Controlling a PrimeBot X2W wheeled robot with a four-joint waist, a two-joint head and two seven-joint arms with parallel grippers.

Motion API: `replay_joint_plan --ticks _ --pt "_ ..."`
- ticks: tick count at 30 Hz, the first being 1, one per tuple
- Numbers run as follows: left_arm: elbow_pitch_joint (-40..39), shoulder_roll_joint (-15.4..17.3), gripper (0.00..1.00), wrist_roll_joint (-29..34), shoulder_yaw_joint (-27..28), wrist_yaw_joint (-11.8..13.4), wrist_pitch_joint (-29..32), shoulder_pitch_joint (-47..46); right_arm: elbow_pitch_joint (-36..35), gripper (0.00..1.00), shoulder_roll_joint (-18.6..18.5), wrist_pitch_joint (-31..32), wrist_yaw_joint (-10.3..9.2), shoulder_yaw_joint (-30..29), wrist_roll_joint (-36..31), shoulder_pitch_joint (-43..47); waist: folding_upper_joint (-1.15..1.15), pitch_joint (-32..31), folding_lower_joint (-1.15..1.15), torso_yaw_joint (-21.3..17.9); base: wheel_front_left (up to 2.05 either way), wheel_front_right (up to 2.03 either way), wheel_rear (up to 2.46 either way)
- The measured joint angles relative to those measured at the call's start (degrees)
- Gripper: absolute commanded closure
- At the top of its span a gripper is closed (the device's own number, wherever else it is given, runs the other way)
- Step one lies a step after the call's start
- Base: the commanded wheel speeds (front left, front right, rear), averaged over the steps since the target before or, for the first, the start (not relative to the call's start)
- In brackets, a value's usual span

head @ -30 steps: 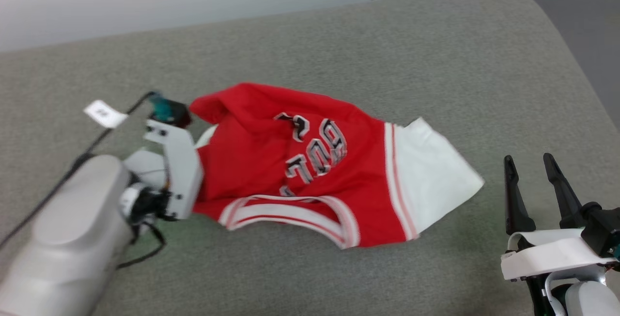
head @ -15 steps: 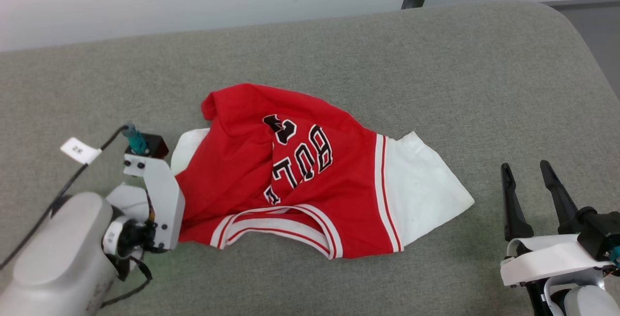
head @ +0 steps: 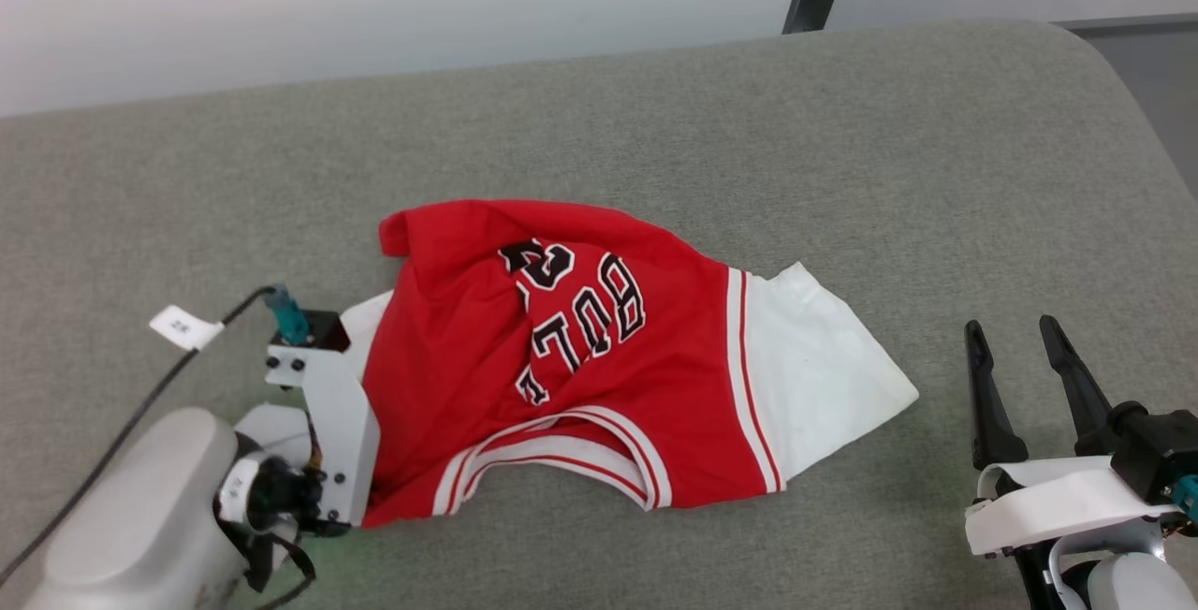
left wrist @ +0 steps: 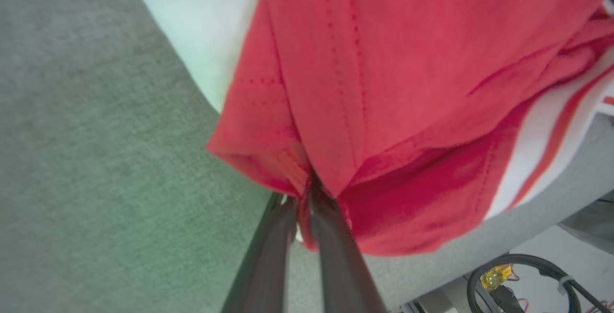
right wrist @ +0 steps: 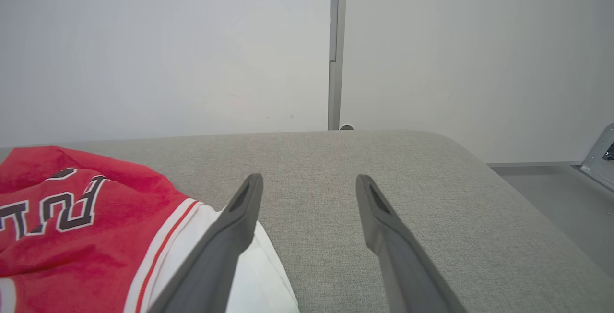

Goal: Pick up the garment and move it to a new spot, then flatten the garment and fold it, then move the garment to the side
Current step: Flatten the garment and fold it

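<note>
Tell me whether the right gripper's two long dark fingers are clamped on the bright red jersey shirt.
No, the right gripper stands open, its fingers spread with nothing between them, apart from the bright red jersey shirt.

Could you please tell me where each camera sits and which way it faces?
Head view: high, looking forward and down at the red Bulls jersey on the grey table; left forearm, open right jaws.
Left wrist view: low, along shut left jaws pinching the jersey's red edge.
Right wrist view: low, across the table toward the wall; open right jaws.
Shared: head and right wrist show the white sleeve.
</note>
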Motion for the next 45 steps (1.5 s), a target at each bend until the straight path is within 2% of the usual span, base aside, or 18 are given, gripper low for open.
replay_joint_plan --ticks 7,9,10,14,15,17,23,30,32,37,45 --pt "-2.36 -0.21 0.99 0.00 -0.15 0.40 -0.87 1.36 0.34 0.00 -0.12 0.00 0.00 -0.03 0.00 -0.19 0.00 -0.40 0.00 0.99 0.00 0.00 0.00" --pt "-2.70 -0.20 0.69 0.10 -0.18 0.48 -1.46 1.49 0.48 0.00 -0.16 0.00 0.00 0.22 -0.02 -0.19 0.00 -0.69 0.00 1.29 0.00 0.00 0.00" --pt "-2.86 -0.09 0.47 0.42 -0.25 0.47 -1.86 1.53 0.55 0.00 -0.16 0.00 0.00 0.21 -0.11 -0.19 0.00 -0.88 0.00 1.44 0.00 0.00 0.00" --pt "-3.46 -0.37 0.16 0.71 -0.03 0.62 -3.70 1.83 0.73 0.00 -0.35 0.00 0.00 0.20 -0.38 0.14 0.00 -1.94 0.00 2.20 0.00 0.00 0.00" --pt "-3.64 -0.41 0.17 0.60 0.01 0.23 -4.44 1.99 0.76 0.00 -0.53 0.00 0.00 0.24 -0.41 0.41 0.00 -2.26 0.00 2.45 0.00 0.00 0.00" --pt "-3.65 -0.34 0.08 0.62 0.16 -0.49 -5.78 2.25 0.86 0.00 -0.98 0.00 0.00 0.23 -0.33 0.81 0.00 -2.96 0.00 2.94 0.00 0.00 0.00" --pt "-4.15 0.02 0.00 0.15 1.74 -3.14 -10.92 2.77 -0.02 0.00 -1.38 0.00 0.00 0.10 -0.43 2.81 0.00 -5.28 0.00 4.66 0.00 0.00 0.00" --pt "-4.44 0.49 0.00 2.23 1.94 -7.17 -19.22 2.87 -1.15 0.00 -2.12 0.00 0.00 -0.47 -0.57 4.94 0.00 -7.41 0.00 7.34 0.00 0.00 0.00" --pt "-3.24 0.40 0.00 2.67 1.92 -7.28 -20.71 2.32 -1.37 0.00 -2.19 0.00 0.00 -0.34 -0.56 5.10 0.00 -7.83 0.00 7.96 0.00 0.00 0.00" --pt "-1.26 -1.30 0.00 2.61 1.02 -8.29 -21.32 0.42 -1.72 0.00 -2.50 0.00 0.00 0.19 -0.46 5.21 0.00 -7.91 0.00 8.54 0.00 0.00 0.00" --pt "2.29 -2.58 0.03 2.79 -0.53 -9.04 -21.20 -2.77 -1.53 0.00 -2.53 0.00 0.00 0.71 -0.02 4.74 0.00 -6.86 0.00 6.77 0.00 0.00 0.00"
